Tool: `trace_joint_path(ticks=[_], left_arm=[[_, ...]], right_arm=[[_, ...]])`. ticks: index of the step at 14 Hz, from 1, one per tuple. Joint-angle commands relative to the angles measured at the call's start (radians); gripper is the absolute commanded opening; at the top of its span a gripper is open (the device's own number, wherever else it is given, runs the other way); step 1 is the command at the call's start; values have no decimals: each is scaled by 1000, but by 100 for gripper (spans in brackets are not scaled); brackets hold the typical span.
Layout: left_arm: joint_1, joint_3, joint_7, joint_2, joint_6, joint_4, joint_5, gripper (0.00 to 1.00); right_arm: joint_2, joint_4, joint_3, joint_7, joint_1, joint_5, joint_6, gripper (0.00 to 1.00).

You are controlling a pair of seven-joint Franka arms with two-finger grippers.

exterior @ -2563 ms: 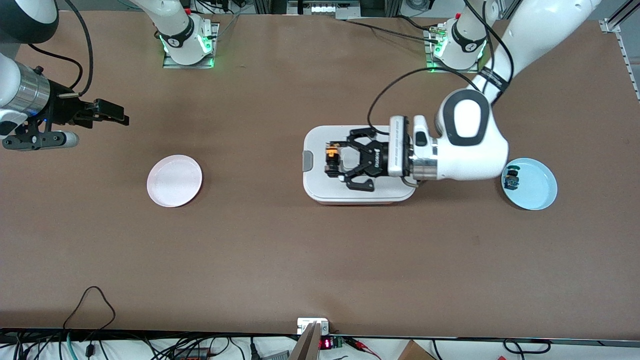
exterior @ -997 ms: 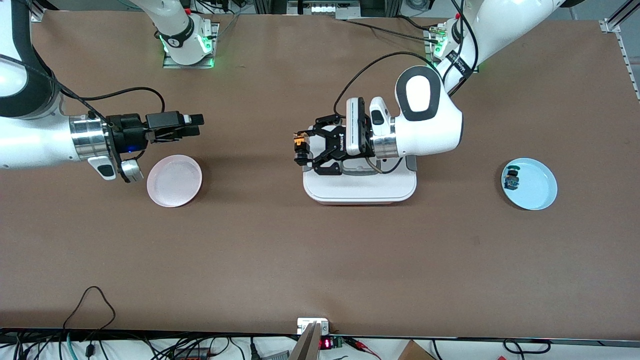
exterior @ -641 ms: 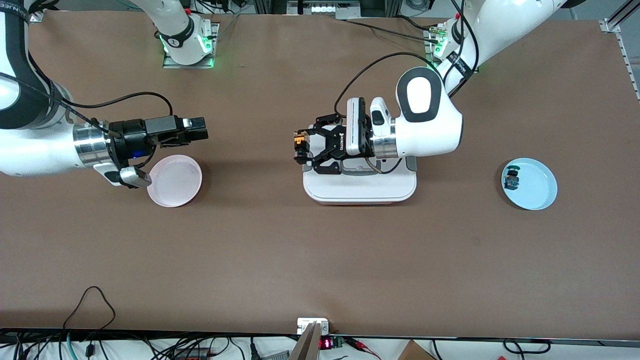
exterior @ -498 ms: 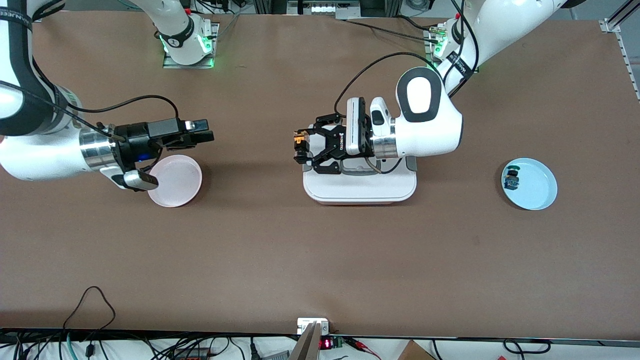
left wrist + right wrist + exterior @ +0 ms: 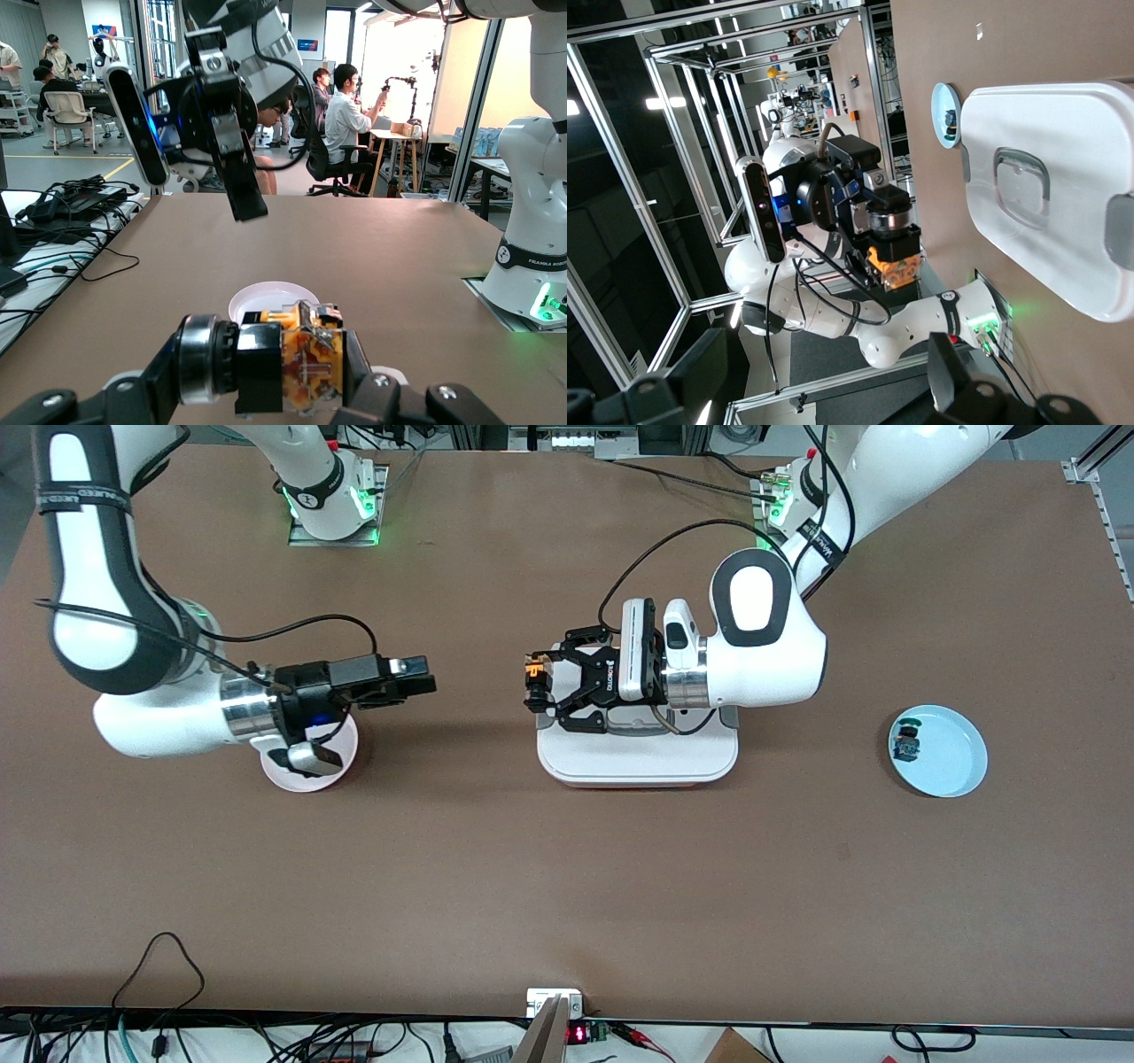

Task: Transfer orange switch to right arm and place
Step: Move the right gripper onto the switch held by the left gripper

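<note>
The orange switch (image 5: 534,673), black with an orange body, hangs in the air in my left gripper (image 5: 537,684), which is shut on it over the white box's (image 5: 638,766) edge toward the right arm's end. The left wrist view shows the switch (image 5: 310,367) clamped between the black fingers (image 5: 394,398). My right gripper (image 5: 427,682) is open with nothing in it. It hovers over bare table between the pink plate (image 5: 347,746) and the box, pointing at the switch. In the right wrist view the held switch (image 5: 890,266) lies straight ahead of the open right gripper (image 5: 828,390).
A light blue plate (image 5: 952,766) toward the left arm's end holds a small blue-and-green switch (image 5: 905,742). The right arm's wrist covers much of the pink plate. The white box has a grey handle on its lid (image 5: 1019,181).
The right arm has swung from beside the pink plate toward the left gripper, closing much of the gap. The left gripper, still shut on the switch, has moved a short way toward the right arm.
</note>
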Motion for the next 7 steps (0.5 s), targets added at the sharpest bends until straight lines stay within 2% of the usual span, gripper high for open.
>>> trace_joint_path(ticks=[1, 3, 7], left_arm=[[12, -9, 40, -10, -14, -7, -43, 0], [12, -9, 40, -10, -14, -6, -43, 0], [12, -9, 40, -10, -14, -6, -43, 0]], right_arm=[[20, -37, -3, -65, 25, 75, 5, 100], [44, -41, -3, -106, 34, 115, 0, 100], [115, -55, -3, -216, 77, 258, -6, 100]])
